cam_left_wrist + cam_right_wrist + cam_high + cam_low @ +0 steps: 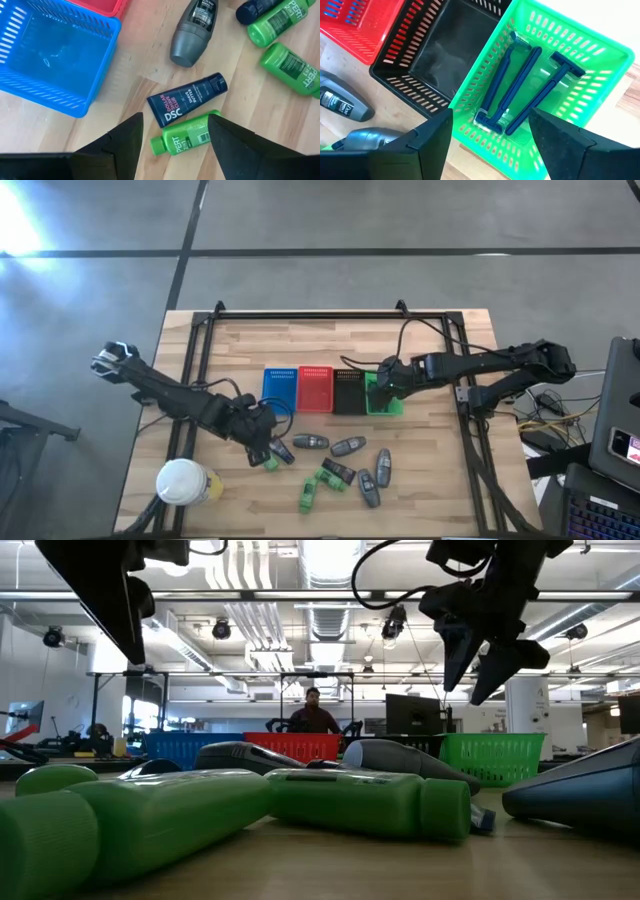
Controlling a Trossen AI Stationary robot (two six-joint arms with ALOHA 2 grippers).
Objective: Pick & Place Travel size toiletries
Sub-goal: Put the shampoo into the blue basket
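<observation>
My left gripper [265, 448] [175, 117] is open and hangs over a bright green bottle [187, 140] and a dark blue tube [187, 100] that lie side by side on the table; its fingers stand on either side of the pair without touching. More green bottles [318, 485], grey oval deodorants [348, 446] and dark tubes lie scattered near the table's near edge. My right gripper [383, 378] [491, 114] [465, 690] is open above the green basket [600, 55], where three thin blue razors [520, 85] lie on the bottom.
Blue [278, 390], red [315, 388], black [347, 392] and green [390, 408] baskets stand in a row mid-table. A white-lidded cup [181, 481] stands near the left near corner. A person [313, 715] shows far behind the table. Bare wood lies right of the scattered items.
</observation>
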